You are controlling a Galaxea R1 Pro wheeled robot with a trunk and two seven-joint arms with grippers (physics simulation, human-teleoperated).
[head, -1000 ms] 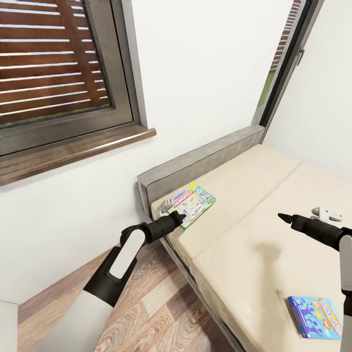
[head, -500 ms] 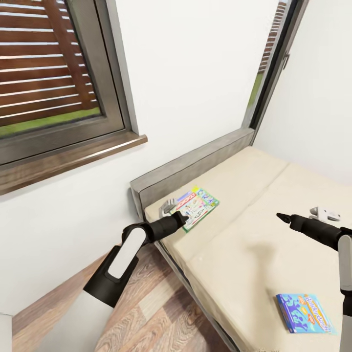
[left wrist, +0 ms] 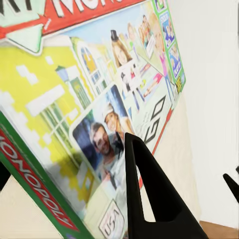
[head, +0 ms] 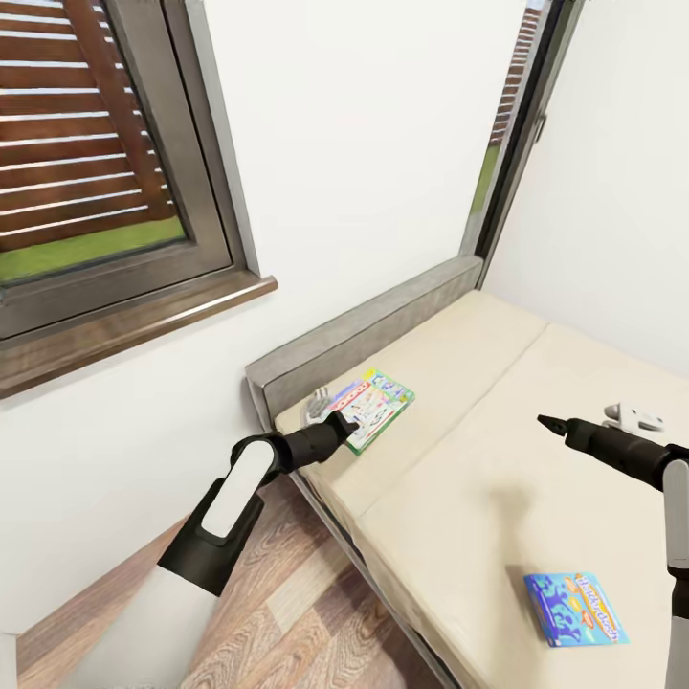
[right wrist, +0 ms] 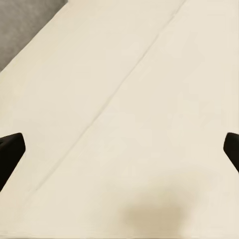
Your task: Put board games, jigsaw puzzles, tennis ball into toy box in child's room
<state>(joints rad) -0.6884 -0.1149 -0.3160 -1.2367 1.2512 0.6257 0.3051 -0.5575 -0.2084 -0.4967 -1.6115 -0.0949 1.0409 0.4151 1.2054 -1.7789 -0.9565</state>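
Blue board game (head: 574, 609): flat on bed (head: 478, 459), nearest corner of mattress.
Right gripper (head: 547, 422): above mid-mattress, well apart from blue box; fingertips (right wrist: 11, 149) spread wide, holding nothing.
Left gripper (head: 343, 421): at bed's edge beside headboard (head: 364, 330); closed on the green-edged box; one finger (left wrist: 149, 194) across the box lid.
Green-edged board game (head: 371, 410): held in left gripper above bed, lettered "MONOPOLY" (left wrist: 30, 174).
Window (head: 96, 172): on wall beyond headboard.

White forearms, black wrist sections, tapered black end effector (head: 337, 424) fingers.
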